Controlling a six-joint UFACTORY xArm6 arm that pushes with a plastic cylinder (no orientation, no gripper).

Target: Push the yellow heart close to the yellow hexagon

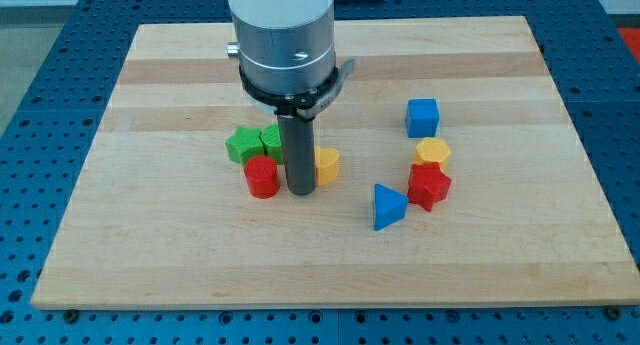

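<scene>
The yellow heart [328, 165] lies near the board's middle, partly hidden behind my rod. My tip [300, 191] rests on the board just left of the heart, touching or nearly touching it, with the red cylinder [262, 177] close on its other side. The yellow hexagon [432, 151] sits to the view's right, about a hundred pixels from the heart.
Two green blocks [243, 145] [271, 139] stand side by side just above the red cylinder. A blue cube [423, 116] is above the hexagon, a red star-like block [430, 186] touches it from below, and a blue triangle [388, 206] lies lower left of that.
</scene>
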